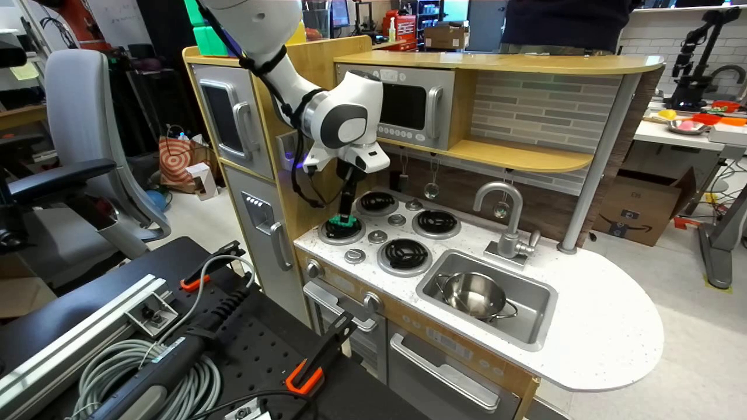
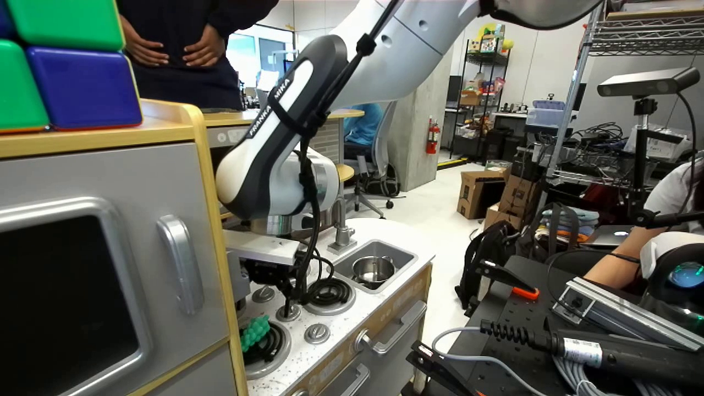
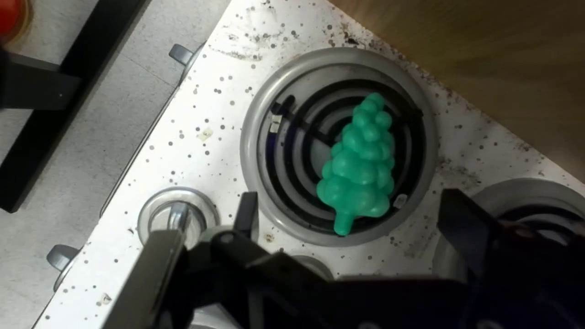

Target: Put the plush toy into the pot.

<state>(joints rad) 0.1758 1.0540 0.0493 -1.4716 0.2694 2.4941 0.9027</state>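
The black two-fingered gripper (image 3: 349, 205), at the end of a white jointed arm (image 1: 350, 125), has its fingers spread wide apart; framed between them in the wrist view, and clear of both, lies the small, bumpy green plush toy (image 3: 358, 169) (narrow at one end, with a short stalk at the other); it rests on a round burner (image 3: 252, 151) of black coils ringed in silver-grey; a round silver metal knob (image 3: 183, 210) sits near that burner on a white speckled countertop (image 1: 607, 309); farther along, well apart from the toy, a rectangular grey metal sink basin (image 1: 528, 321) holds the round shiny silver pot (image 1: 474, 296), its two loop handles showing; behind the basin rises a curved silver-grey faucet (image 1: 510, 244); across from the countertop, a black perforated tabletop (image 1: 257, 350) bears a coil of pale grey cable (image 1: 114, 364).
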